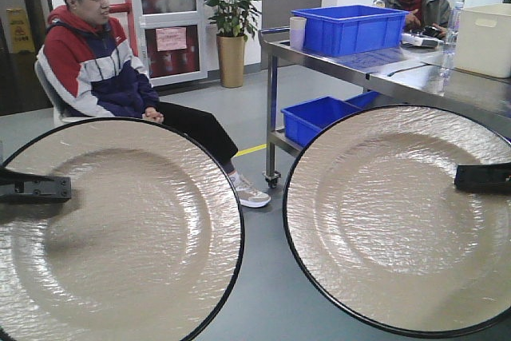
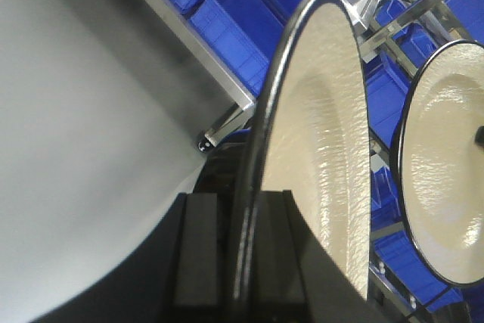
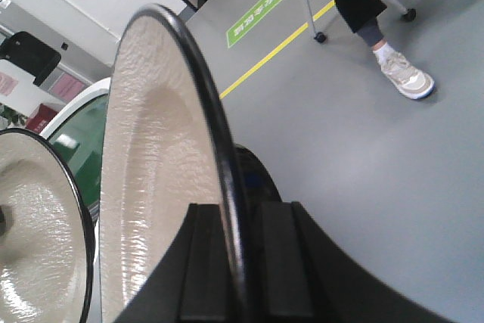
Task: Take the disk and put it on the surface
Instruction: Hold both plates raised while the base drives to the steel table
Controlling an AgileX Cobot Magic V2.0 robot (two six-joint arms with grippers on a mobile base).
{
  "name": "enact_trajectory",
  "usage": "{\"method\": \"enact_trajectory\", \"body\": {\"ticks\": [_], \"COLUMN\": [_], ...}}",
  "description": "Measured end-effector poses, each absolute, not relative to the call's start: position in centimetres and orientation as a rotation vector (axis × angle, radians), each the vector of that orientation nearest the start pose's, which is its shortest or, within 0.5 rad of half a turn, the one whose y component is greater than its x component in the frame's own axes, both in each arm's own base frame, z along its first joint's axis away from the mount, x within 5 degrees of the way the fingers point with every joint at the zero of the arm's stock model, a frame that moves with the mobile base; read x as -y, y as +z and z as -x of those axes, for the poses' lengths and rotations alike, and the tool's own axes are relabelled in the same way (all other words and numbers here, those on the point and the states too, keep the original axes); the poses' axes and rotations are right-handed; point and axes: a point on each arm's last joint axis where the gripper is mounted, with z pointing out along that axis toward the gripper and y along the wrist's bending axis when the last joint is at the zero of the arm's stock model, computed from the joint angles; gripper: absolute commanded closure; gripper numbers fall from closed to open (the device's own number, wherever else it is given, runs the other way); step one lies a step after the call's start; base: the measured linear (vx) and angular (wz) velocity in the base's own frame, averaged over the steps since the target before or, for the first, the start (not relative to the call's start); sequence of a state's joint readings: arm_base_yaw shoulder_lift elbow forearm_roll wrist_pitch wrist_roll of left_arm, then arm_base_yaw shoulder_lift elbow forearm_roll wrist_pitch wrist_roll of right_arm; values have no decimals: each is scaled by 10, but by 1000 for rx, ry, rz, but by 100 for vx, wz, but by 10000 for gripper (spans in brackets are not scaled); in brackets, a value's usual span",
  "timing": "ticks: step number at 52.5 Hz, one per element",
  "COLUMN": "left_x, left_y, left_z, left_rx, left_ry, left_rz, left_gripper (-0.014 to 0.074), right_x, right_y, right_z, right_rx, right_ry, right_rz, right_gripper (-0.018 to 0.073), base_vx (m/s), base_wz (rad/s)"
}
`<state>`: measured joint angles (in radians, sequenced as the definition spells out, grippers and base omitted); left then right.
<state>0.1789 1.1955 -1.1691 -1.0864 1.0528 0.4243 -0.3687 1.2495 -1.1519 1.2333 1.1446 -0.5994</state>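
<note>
Two cream disks with black rims fill the front view, side by side and apart, each standing on edge with its hollow face turned back to the camera. Left tool [image 1: 36, 188] reaches in level from the outer side and pinches the left disk [image 1: 112, 237] at its left rim. From its wrist view the left tool [image 2: 242, 262] has its jaws drawn in to the thickness of the rim, one black finger [image 2: 195, 262] on the back and one on the hollow face. That disk [image 2: 325, 149] rises edge-on straight away from the jaws.

Right tool [image 1: 483, 177] mirrors this, gripping the right disk [image 1: 399, 221] at its right rim. In its own wrist view the right tool [image 3: 234, 262] is likewise closed on the rim, with the disk [image 3: 151, 172] running up and away, tilted a little to the left. Being round, neither disk has a long axis.

Both disks hang in the air above the grey floor [image 1: 263, 293]. Behind them a man [image 1: 96, 53] sits on a chair, and a steel desk [image 1: 415, 73] carries a blue bin [image 1: 347, 28].
</note>
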Motion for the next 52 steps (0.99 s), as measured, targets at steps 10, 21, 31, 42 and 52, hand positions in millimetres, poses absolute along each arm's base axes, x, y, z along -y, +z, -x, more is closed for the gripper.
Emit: {"method": "enact_trajectory", "body": {"ticks": [10,21,31,42,52], "left_x": [28,28,28,28,28], "left_y": [403,403,403,403,403], "left_z": [-237,-237,-237,-237,-237], "left_rx": [-2114,-2114,-2114,-2114,-2113], "left_ry": [-1041,-1042,-1042,-1041,-1041], "left_rz": [40,39,39,40,41], "left_gripper": [598,598,598,598,598], "right_x": [11,10,10,10,10], "right_y": [395,394,394,394,394], "right_z": [-247,-246,-246,-246,-246], "right_rx": [-2035,-2042,-2043,-2043,-2043], "right_ry": [1066,1078,1079,1080,1080], "right_rz": [-76,-64,-63,-62,-62], "right_gripper": [568,568,568,568,568], "base_vx": [34,43,50,53,55], "base_wz": [-4,7,14,6,-6]}}
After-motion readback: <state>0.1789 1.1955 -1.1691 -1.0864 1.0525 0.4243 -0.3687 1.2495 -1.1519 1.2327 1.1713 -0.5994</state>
